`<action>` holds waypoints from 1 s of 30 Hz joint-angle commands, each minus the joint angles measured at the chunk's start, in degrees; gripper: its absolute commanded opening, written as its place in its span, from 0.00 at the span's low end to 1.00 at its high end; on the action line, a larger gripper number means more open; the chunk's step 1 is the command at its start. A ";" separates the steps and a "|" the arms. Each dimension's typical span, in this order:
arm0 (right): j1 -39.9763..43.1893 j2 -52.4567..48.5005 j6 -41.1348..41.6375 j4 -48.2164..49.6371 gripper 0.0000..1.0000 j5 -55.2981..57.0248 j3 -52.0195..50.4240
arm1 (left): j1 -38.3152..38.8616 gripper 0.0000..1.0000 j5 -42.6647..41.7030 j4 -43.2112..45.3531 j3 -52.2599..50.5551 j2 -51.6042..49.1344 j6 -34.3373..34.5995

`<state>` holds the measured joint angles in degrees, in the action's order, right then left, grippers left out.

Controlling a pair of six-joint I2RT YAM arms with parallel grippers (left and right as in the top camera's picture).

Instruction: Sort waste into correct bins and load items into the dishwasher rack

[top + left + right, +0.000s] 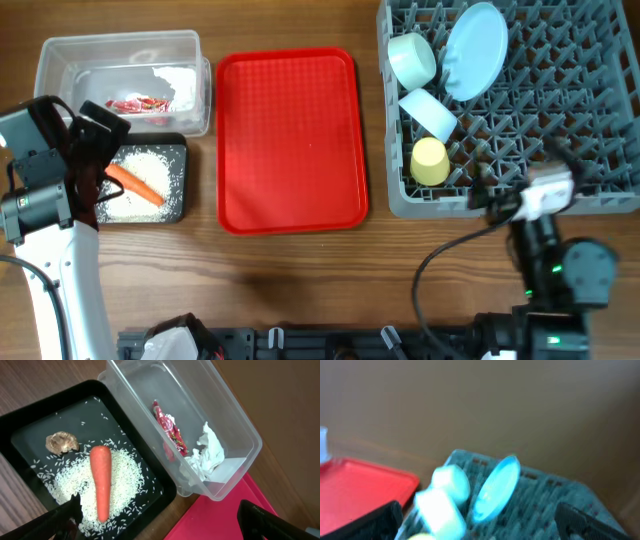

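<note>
The clear tub (pixel 60 55) holds the red-and-white wrapper (pixel 140 104), and the wrapper also shows in the left wrist view (pixel 170 430) beside white tissue. The black tray (pixel 178 152) holds the carrot (pixel 135 183), which lies on rice (pixel 125 475) next to a brown scrap (pixel 62 442). My left gripper (pixel 165 525) is open and empty, above the tray's left edge. The grey rack (pixel 560 110) holds the plate (pixel 474 50), two bowls (pixel 411 58) (pixel 428 112) and the yellow cup (pixel 430 161). My right gripper (pixel 480 525) is open and empty, at the rack's front edge.
The flat red serving tray (pixel 290 140) lies between the bins and the rack, with nothing on it. My left arm (pixel 40 200) stands at the table's left edge, and the right arm (pixel 550 260) at the front right. The right wrist view is blurred.
</note>
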<state>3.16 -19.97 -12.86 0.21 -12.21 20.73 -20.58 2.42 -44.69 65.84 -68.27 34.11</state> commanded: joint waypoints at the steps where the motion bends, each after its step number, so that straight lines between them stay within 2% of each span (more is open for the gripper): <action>1: -1.01 7.37 4.22 3.80 1.00 -0.61 -9.42 | 0.22 1.00 -0.26 0.04 0.37 0.24 -0.87; 8: -1.44 18.45 4.83 3.56 1.00 3.76 -17.70 | 0.22 1.00 -0.26 0.04 0.37 0.24 -0.87; 11: -1.49 19.82 12.46 4.09 1.00 8.33 -20.26 | 0.22 1.00 -0.26 0.04 0.37 0.24 -0.87; 14: -1.49 19.82 17.99 0.46 1.00 9.60 -20.46 | 0.22 1.00 -0.26 0.04 0.37 0.24 -0.87; 30: -1.49 19.54 17.94 -0.04 1.00 9.62 -20.44 | 0.22 1.00 -0.26 0.02 0.37 0.24 -0.87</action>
<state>1.91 -0.99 3.92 0.03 -3.75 0.36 -20.58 2.42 -44.77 65.84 -68.29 34.11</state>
